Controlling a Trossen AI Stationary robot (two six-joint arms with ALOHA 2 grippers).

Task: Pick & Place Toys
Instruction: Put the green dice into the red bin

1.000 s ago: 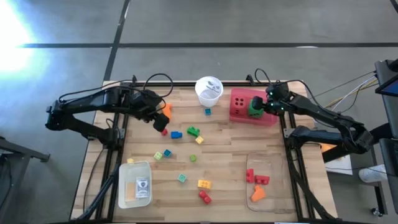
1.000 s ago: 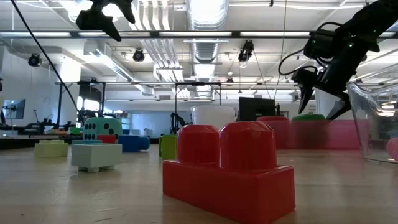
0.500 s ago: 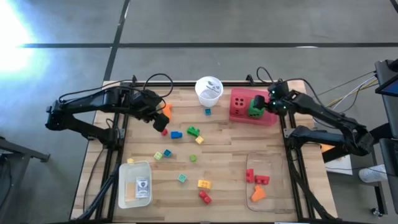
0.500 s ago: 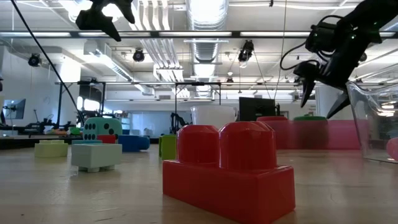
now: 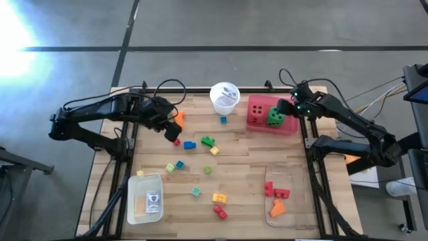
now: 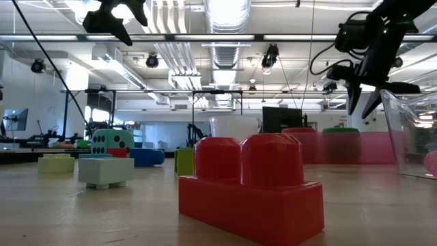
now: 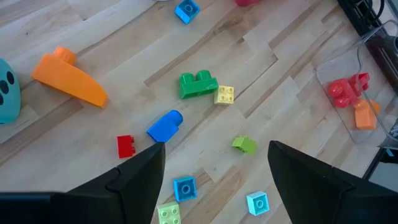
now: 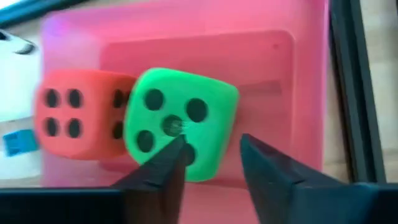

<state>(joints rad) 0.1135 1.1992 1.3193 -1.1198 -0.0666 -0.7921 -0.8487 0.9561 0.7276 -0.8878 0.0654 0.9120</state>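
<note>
Green die at our right gripper's twelve o'clock looks light, firm, smooth; we'd pinch flat opposite faces, fingers now parted and empty.

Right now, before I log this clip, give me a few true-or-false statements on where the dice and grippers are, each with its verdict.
1. The green die lies in the pink tray beside the red die. True.
2. The right gripper is clamped on the green die. False: it hangs above the tray, holding nothing.
3. The teal die is also in the pink tray. False: it sits on the table near the left gripper.
4. The clear tray holds red and orange bricks. True.
5. The white cup lies tipped over. False: it stands upright.
</note>
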